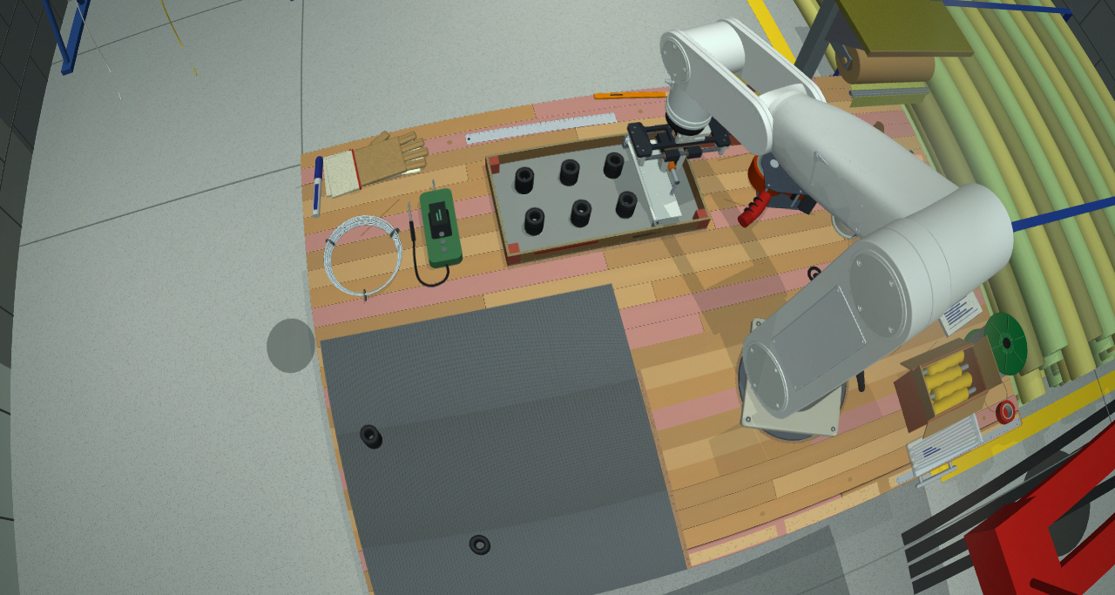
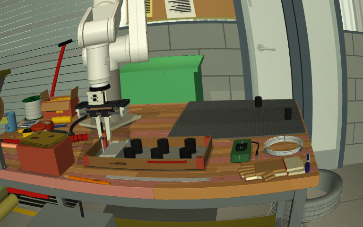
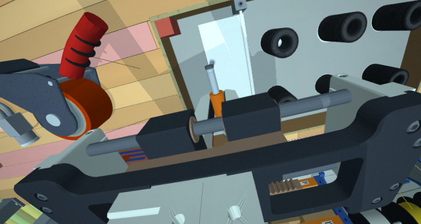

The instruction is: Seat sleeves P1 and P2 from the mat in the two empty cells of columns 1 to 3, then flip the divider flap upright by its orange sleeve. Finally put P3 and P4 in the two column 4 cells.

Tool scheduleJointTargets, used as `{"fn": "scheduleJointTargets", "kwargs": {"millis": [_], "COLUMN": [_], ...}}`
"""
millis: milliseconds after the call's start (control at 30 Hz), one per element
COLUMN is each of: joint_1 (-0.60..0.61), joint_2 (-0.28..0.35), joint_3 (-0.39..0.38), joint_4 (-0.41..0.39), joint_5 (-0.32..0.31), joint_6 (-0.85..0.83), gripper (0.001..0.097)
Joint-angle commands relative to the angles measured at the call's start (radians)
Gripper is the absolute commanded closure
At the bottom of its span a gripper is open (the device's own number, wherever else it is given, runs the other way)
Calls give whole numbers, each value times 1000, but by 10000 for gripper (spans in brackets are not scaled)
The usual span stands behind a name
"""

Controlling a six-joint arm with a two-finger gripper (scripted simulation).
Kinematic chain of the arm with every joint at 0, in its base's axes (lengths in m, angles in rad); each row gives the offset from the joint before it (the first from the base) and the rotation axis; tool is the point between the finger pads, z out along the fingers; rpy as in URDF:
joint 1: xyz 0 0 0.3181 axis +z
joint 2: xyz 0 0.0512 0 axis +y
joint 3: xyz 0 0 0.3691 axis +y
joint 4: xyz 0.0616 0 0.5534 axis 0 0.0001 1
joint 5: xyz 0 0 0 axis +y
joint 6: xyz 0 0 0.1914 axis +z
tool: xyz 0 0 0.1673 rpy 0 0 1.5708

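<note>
The shallow tray [image 1: 596,195] on the bench holds several black sleeves [image 1: 580,212] upright in its cells. At its robot-side end the pale divider flap [image 1: 660,188] lies flat over the last column. The flap's orange sleeve [image 3: 217,101] on a thin grey post is gripped by my closed gripper [image 2: 104,137], which reaches down into that end of the tray. Two more black sleeves stand apart on the dark mat, one [image 1: 371,436] near its left edge and one [image 1: 479,544] near its front edge.
A steel ruler [image 1: 539,128] and an orange pencil [image 1: 628,94] lie behind the tray. A red-handled tool [image 1: 755,206] lies to its right. A green meter [image 1: 440,227], a wire coil [image 1: 362,254] and a glove [image 1: 390,156] lie to its left.
</note>
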State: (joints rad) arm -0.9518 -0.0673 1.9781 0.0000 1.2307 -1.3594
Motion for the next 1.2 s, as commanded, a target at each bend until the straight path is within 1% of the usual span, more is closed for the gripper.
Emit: {"fn": "scheduleJointTargets", "kwargs": {"millis": [0, 133, 1167], "joint_1": [0, 0, 8], "joint_2": [-1, -1, -2], "joint_3": [-1, -1, -7], "joint_4": [0, 0, 0], "joint_5": [0, 0, 7], "joint_6": [0, 0, 8], "gripper": [891, 966, 966]}}
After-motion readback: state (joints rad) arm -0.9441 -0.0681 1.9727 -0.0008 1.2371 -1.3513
